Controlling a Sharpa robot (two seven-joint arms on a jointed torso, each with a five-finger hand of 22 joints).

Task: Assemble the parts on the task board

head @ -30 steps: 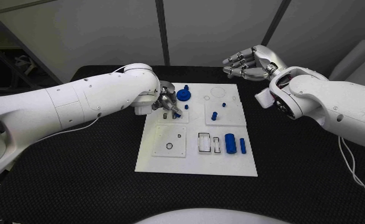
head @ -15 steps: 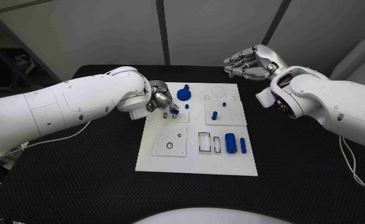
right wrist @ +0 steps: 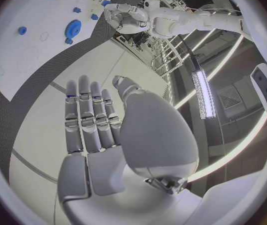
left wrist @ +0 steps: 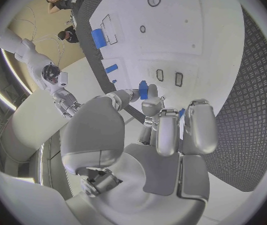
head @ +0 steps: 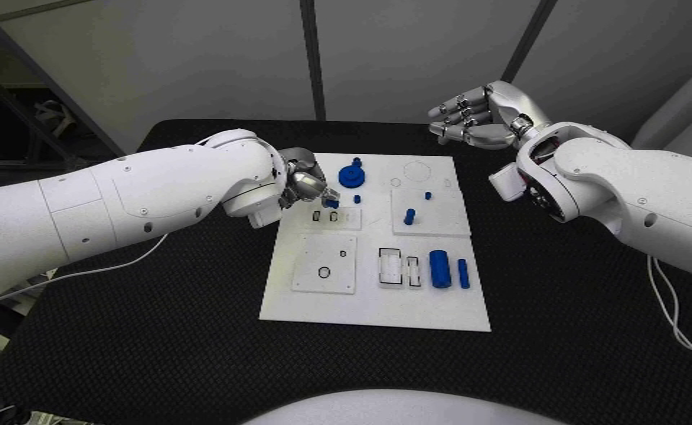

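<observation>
- Progress: early stage, judged from layout. On the board (head: 372,315), a gear (head: 351,177) and several small blue pegs stand in its far half; a large cylinder (head: 438,270) and a slimmer one (head: 463,273) lie loose beside empty slots near the right edge.
- Left hand (head: 306,188): fingers drawn together, pinching a small blue part (left wrist: 143,89) at the fingertips, over the board's far-left corner, just above two small slots (left wrist: 169,77).
- Right hand (head: 479,115): fingers apart, holding nothing, raised beyond the board's far-right corner, well apart from all parts.
</observation>
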